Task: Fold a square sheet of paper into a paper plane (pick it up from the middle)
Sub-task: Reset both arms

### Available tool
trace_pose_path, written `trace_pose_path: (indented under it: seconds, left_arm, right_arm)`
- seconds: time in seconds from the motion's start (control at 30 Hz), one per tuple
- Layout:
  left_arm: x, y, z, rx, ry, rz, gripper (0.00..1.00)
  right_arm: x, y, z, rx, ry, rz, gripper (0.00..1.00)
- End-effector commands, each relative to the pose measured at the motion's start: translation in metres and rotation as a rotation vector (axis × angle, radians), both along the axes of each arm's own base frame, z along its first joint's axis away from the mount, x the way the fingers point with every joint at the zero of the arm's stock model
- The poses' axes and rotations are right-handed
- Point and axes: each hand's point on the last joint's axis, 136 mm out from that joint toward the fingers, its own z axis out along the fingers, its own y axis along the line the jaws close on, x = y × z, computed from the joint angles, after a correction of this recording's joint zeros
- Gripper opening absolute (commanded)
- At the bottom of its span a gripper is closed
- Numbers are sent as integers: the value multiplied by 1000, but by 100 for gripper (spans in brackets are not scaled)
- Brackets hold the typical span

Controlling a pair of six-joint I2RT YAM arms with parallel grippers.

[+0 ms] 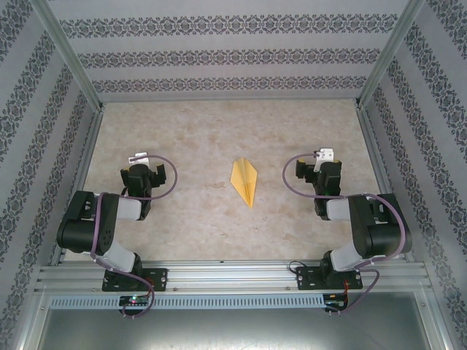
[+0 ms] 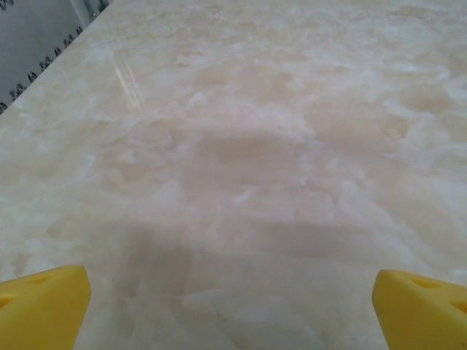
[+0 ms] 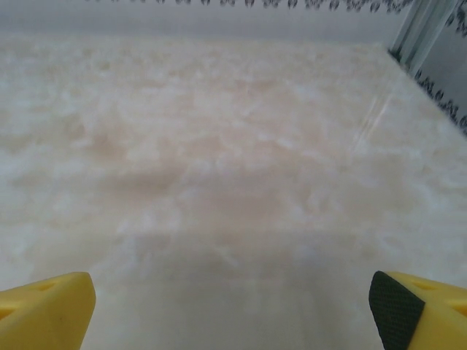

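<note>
Two grippers stood spread wide, with nothing between their fingers. The left gripper [image 1: 149,173] hung low over the table [image 1: 197,124], and its yellow fingertips [image 2: 44,306] framed bare marbled surface in the wrist view. The right gripper [image 1: 315,171] was posed alike, its fingertips [image 3: 47,310] equally far apart over bare tabletop.

The paper plane [image 1: 245,182] lay flat on the table between the two grippers. It was to the right of the left gripper and to the left of the right gripper, well apart from both and touching neither. Its pointed nose was directed toward the arm bases and its wide tail away from them. A centre crease ran along its length.

Judgement: the folding appeared complete, since the paper showed a slim dart outline rather than a square. The open, empty jaws and the clearance on both sides suited a released workpiece, because no finger could drag or crush the thin paper. Each arm was held out ahead of its own base, probably a rest pose.
</note>
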Motion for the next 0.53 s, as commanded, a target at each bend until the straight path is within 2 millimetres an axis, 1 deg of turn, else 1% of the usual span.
trace_pose_path:
  seconds: [0.0,0.03,0.5]
  left_arm:
    - [9,-4,18,4,-90,-43,100]
    - [7,-6,16,3,-69,-45,100]
    - [9,-5,17,-3,-73,-52,100]
  right_arm:
    - [4,-4,15,19,-53,-29,98]
    - [3,-5,14,20,-42,-36,98]
    - [3,-5,14,15,-47,-38,98]
